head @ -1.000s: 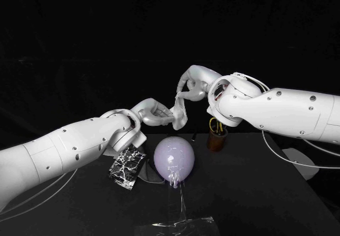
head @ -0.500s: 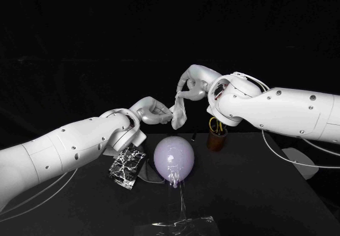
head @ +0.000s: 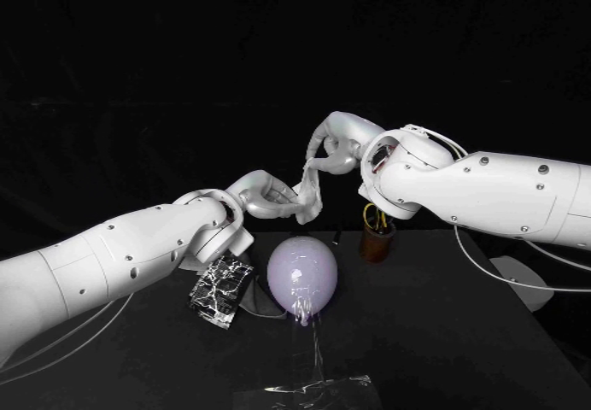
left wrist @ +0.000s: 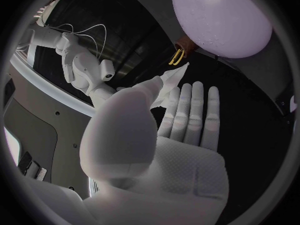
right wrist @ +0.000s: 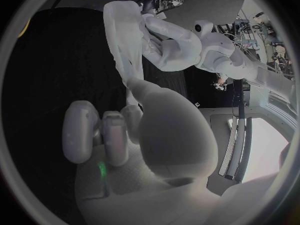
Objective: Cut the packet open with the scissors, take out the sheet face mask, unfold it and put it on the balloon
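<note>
Sheet mask (head: 311, 184): pale and out of the packet, bunched into a narrow, twisted strip rather than spread flat; it runs between the two hands.
Left hand (head: 265, 198): part open at the strip's lower end, the fingers straight.
Right hand (head: 332, 147): higher up, with its fingers curled on the upper end.
Balloon (head: 303, 269): lilac, directly under both hands, a gap below the strip's hanging edge; it stands on a clear stand (head: 318, 391).
Packet (head: 222, 290): black and silver, lying under the left wrist beside the balloon.
Scissors (left wrist: 177, 57): yellow handles, upright in a brown cup (head: 376, 245) under the right hand.
Open room: bare table (head: 456, 342) beneath the right forearm.
</note>
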`<state>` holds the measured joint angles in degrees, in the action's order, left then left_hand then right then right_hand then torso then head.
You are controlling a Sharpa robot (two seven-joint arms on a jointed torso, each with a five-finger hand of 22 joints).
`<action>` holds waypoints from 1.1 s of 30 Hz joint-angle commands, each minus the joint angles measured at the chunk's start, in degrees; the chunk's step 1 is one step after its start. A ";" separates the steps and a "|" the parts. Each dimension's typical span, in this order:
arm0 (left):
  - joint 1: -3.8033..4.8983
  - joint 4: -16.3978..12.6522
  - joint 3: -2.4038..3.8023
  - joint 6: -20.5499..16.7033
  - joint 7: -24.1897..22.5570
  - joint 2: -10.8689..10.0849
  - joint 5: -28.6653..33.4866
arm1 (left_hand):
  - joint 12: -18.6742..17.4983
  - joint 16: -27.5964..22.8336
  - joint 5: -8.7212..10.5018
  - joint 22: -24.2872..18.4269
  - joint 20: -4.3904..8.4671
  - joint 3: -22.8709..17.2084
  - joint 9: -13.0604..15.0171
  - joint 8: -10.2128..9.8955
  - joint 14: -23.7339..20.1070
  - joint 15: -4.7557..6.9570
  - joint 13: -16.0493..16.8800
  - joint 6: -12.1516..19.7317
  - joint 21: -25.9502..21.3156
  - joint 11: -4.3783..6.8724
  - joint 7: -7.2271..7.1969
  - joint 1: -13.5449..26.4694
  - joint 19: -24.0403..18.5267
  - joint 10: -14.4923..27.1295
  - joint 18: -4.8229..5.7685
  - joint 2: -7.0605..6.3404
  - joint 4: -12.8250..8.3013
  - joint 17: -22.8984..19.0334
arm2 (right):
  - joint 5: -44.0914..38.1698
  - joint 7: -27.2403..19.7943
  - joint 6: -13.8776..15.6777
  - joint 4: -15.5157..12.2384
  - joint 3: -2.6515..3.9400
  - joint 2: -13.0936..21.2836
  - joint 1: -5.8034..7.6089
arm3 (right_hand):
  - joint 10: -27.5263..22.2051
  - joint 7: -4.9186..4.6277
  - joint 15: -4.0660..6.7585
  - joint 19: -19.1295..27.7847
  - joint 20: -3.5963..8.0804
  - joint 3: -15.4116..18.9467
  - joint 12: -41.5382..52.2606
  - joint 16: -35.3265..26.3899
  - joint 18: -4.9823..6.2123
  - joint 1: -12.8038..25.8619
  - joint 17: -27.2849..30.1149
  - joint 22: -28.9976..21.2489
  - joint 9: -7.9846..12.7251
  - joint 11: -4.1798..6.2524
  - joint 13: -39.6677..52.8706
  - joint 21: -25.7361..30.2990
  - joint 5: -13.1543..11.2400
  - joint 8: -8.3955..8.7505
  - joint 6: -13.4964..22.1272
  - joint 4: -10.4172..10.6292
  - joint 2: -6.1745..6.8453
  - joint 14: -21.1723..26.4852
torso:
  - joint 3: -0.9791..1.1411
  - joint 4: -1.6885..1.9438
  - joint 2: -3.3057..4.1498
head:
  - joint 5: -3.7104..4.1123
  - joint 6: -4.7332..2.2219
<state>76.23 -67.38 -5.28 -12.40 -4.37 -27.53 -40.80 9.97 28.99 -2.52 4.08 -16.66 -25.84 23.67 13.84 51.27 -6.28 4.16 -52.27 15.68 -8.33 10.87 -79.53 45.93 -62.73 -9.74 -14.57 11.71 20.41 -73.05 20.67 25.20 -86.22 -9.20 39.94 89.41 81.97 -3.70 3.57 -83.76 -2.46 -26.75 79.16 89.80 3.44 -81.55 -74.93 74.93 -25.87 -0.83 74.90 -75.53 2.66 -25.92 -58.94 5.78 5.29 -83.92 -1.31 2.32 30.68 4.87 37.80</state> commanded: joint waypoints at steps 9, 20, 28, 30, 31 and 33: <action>-0.09 -0.19 -0.07 3.01 0.69 0.14 -2.79 | -0.33 -0.56 -0.27 -0.11 0.06 0.09 -0.04 -0.16 -0.25 -0.05 0.09 -0.35 -0.57 0.27 -0.23 -1.87 -0.57 -0.03 0.47 0.98 -0.43 0.07 | -0.43 -0.06 0.41 -0.09 0.09 -0.07 0.03 | 2.90 0.09 0.41 -2.14 0.19 -0.39 -0.01 0.20 -0.95 0.03 -15.07 11.80 -0.08 1.47 6.76 -0.47 0.15 -0.22 -0.24 -0.06 -0.43 -6.08 | -0.02 -0.01 0.00 | 0.06 0.07; -0.15 -0.13 -0.09 0.97 -1.19 0.02 -0.30 | 0.48 -0.60 -0.27 0.15 0.19 -5.29 0.84 1.86 1.52 0.97 0.44 -3.88 -0.21 1.78 -1.83 -6.65 0.42 -3.52 0.05 8.44 -1.40 0.34 | -0.43 0.12 -0.45 0.04 0.11 0.12 0.03 | 2.93 0.09 0.42 -2.16 0.21 -0.54 0.01 0.20 -0.96 0.09 -15.07 11.81 -0.10 1.48 6.80 -0.52 0.15 -0.26 -0.24 -0.13 -0.37 -6.08 | 0.00 -0.02 0.01 | 0.12 0.00; -0.27 -0.49 -0.08 0.64 -2.47 -0.52 1.85 | -0.41 -1.62 -0.28 0.40 0.22 -8.39 1.68 2.40 2.75 1.16 0.12 -3.08 0.30 1.84 -1.93 -6.03 0.81 -4.53 -0.17 10.48 -0.94 0.11 | -0.43 0.37 -1.23 0.48 0.10 0.39 0.03 | 2.92 0.09 0.42 -2.15 0.21 -0.57 -0.01 0.20 -0.96 0.10 -15.07 11.80 -0.11 1.48 6.78 -0.50 0.15 -0.26 -0.24 -0.15 -0.35 -6.08 | -0.01 0.00 0.04 | 0.20 0.05; -0.29 -0.59 -0.08 0.97 -2.60 -0.65 2.15 | -0.67 -1.81 -0.26 0.39 0.20 -8.72 1.77 2.38 2.78 1.10 0.04 -2.78 0.28 1.75 -1.83 -5.70 0.72 -4.44 -0.13 10.74 -0.69 0.08 | -0.43 0.39 -1.36 0.59 0.10 0.45 0.03 | 2.92 0.09 0.42 -2.15 0.21 -0.57 -0.01 0.20 -0.96 0.10 -15.07 11.80 -0.11 1.48 6.78 -0.50 0.15 -0.26 -0.24 -0.15 -0.35 -6.08 | -0.01 0.00 0.05 | 0.21 0.07; -0.31 -0.66 -0.08 1.25 -2.68 -0.75 2.32 | -0.83 -1.94 -0.27 0.38 0.19 -8.86 1.82 2.35 2.76 1.07 -0.01 -2.59 0.26 1.69 -1.77 -5.51 0.65 -4.35 -0.10 10.81 -0.57 0.07 | -0.43 0.40 -1.44 0.68 0.10 0.49 0.03 | 2.92 0.09 0.42 -2.15 0.21 -0.57 -0.01 0.20 -0.96 0.10 -15.07 11.80 -0.11 1.48 6.78 -0.50 0.15 -0.26 -0.24 -0.15 -0.35 -6.08 | 0.00 0.02 0.04 | 0.23 0.07; -0.33 -0.79 -0.07 1.81 -2.83 -0.92 2.58 | -1.12 -2.14 -0.26 0.35 0.17 -9.10 1.91 2.34 2.73 1.00 -0.09 -2.31 0.20 1.58 -1.68 -5.24 0.51 -4.20 -0.04 10.94 -0.40 0.06 | -0.40 0.41 -1.61 0.81 0.10 0.57 0.02 | 2.92 0.09 0.42 -2.15 0.21 -0.57 -0.01 0.20 -0.96 0.10 -15.07 11.80 -0.11 1.48 6.78 -0.50 0.15 -0.26 -0.24 -0.15 -0.35 -6.08 | 0.00 0.04 0.03 | 0.25 0.09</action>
<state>75.88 -67.96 -5.43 -11.14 -5.55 -28.46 -40.04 9.03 27.05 -2.62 4.38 -16.39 -34.64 25.56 15.94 53.57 -5.22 4.12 -54.85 15.69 -6.55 9.14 -84.81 46.50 -66.98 -9.66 -3.96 11.30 20.54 -73.01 20.82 24.70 -85.50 -9.15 40.46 89.40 81.97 -3.66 3.57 -83.79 -2.26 -26.97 79.06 89.80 3.44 -81.32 -74.95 74.94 -25.92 -0.82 74.90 -75.77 2.63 -26.04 -58.93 5.54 5.52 -83.91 -1.31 2.32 30.71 5.09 37.85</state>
